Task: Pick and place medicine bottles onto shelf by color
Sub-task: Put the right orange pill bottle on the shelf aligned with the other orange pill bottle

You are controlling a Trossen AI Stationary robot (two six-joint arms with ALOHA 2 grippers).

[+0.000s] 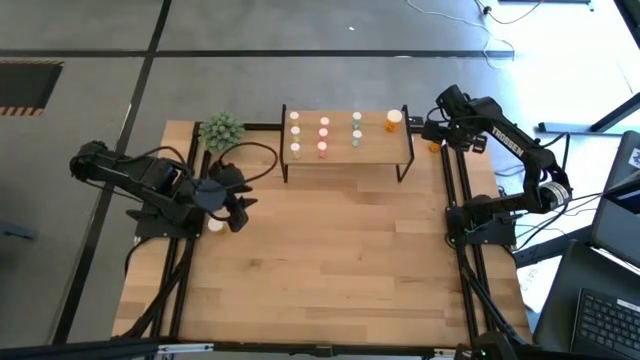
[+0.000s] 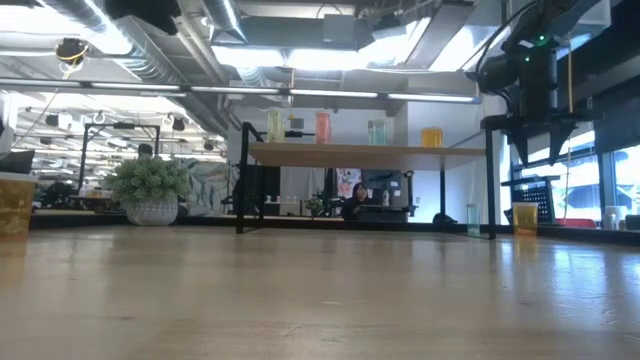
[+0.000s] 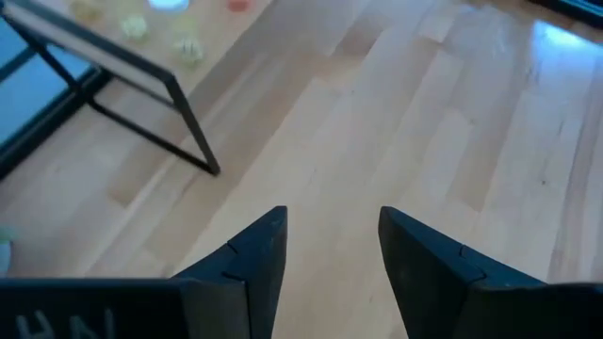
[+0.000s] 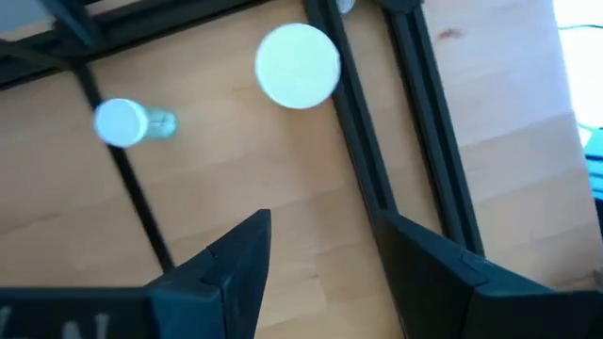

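Note:
The shelf stands at the table's far middle. Medicine bottles stand on it in rows by colour: yellowish, pink-red, green and one orange. My right gripper hangs open and empty at the table's far right, above an orange bottle with a white cap that stands on the table. A small green bottle stands on the table by the shelf's right leg. My left gripper is open and empty over the left part of the table, beside a white-capped bottle.
A green spiky plant ball in a pot sits at the far left, beside the shelf. Black frame rails run along the table's right side under my right gripper. Bare wood stretches across the middle and near part of the table.

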